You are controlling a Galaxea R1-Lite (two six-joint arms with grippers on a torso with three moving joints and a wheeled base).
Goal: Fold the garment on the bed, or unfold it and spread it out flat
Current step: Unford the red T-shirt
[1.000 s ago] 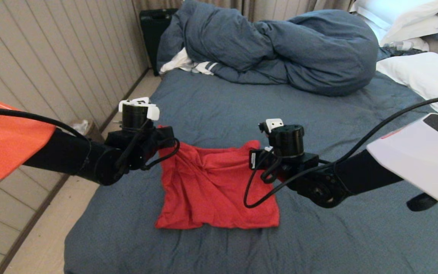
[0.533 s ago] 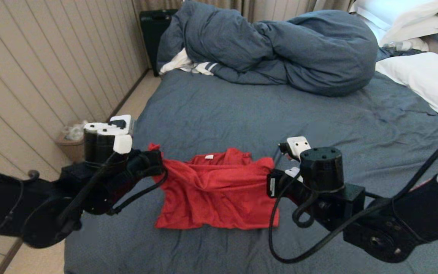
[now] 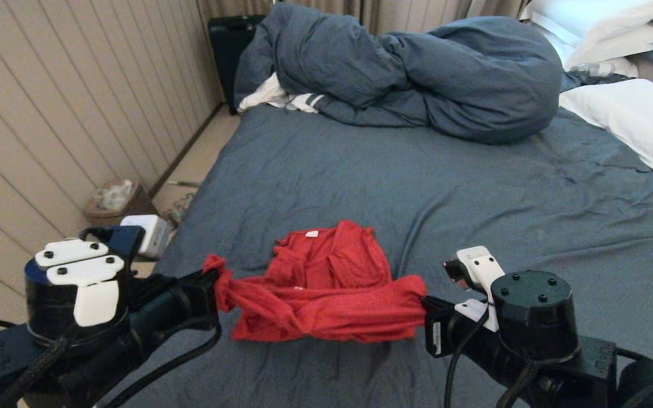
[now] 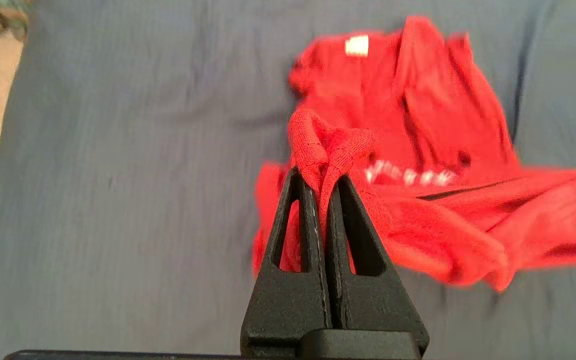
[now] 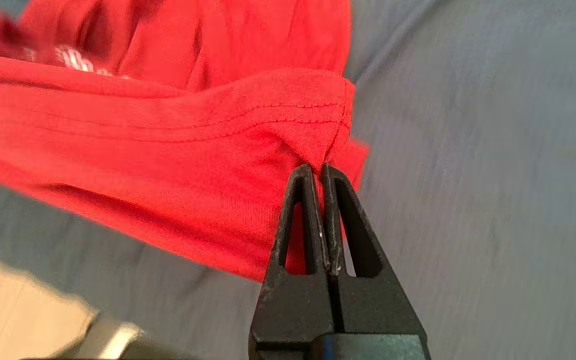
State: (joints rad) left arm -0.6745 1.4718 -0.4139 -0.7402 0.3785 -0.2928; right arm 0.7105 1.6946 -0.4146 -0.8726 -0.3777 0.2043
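The red T-shirt (image 3: 326, 283) lies crumpled on the near part of the bed (image 3: 474, 187), its white neck tag (image 3: 312, 233) facing up at the far side. Its near edge is lifted and stretched between both grippers. My left gripper (image 3: 216, 283) is shut on a bunched corner of the garment (image 4: 328, 145). My right gripper (image 3: 424, 309) is shut on the hemmed corner (image 5: 333, 125) at the other end. A strip of white print (image 4: 408, 176) shows in the left wrist view.
A bunched dark blue-grey duvet (image 3: 417, 73) fills the far end of the bed, with a white striped cloth (image 3: 287, 96) tucked under it. White pillows (image 3: 632, 113) lie at the right. A small bin (image 3: 112, 201) stands on the floor by the panelled wall.
Both arms have pulled back toward me, dragging the held edge of the T-shirt forward over its near part. The neck tag has come into sight.
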